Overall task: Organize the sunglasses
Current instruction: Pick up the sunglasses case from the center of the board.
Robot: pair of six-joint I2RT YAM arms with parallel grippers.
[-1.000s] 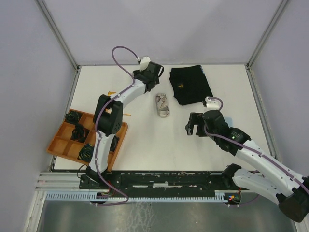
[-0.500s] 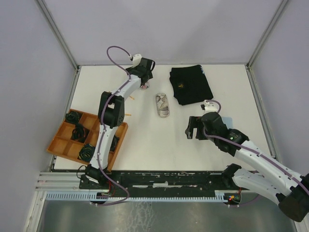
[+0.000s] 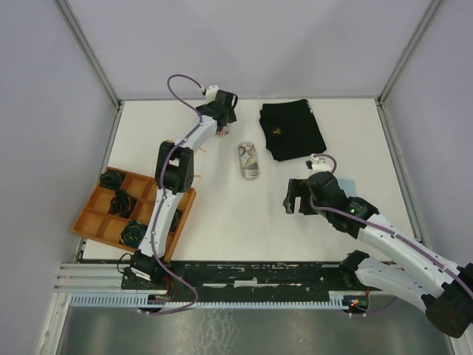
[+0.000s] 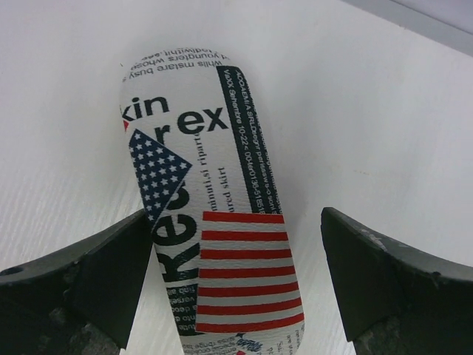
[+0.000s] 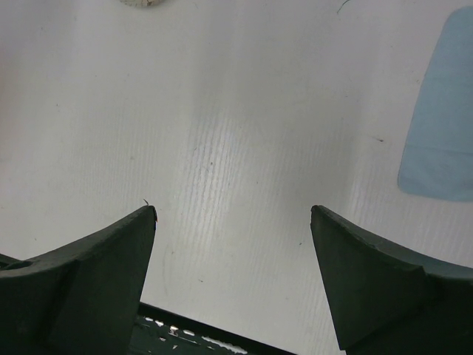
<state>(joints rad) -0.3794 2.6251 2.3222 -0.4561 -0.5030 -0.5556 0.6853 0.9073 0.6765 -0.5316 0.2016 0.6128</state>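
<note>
Table [image 3: 244, 214]: white, and everything below lies on it or hangs over it.
Left arm [image 3: 157, 214]: reaches from the near edge to the far left part of the table.
Right arm [image 3: 392, 244]: stretches from the near right corner toward the middle.
Tray [image 3: 92, 220]: orange with compartments, at the near left, just beside the left arm's lower link. Dark round items [image 3: 133, 233] sit in several of its cells.
Black cloth [image 3: 292, 129]: folded, at the far middle-right.
Left gripper [image 4: 236, 222]: jaws spread wide and clamped on nothing. It hangs low over the flag case, with the left finger at the case's edge and the right finger well apart from it.
Right gripper [image 5: 233, 211]: jaws spread wide over bare table, holding nothing.
Flag case [image 4: 207, 192]: an oval case with newsprint lettering, stars and red stripes. It lies flat between the left gripper's fingers.
Second case [image 3: 250, 161]: oval and printed, near the table's middle, between the two grippers.
Blue cloth [image 5: 443, 111]: pale, flat on the table, off to the right of the right gripper.
Amber sunglasses [image 3: 200, 149]: only a thin orange sliver shows, just right of the left arm's forearm and too small to tell more.
White sunglasses: I cannot tell where they are.
</note>
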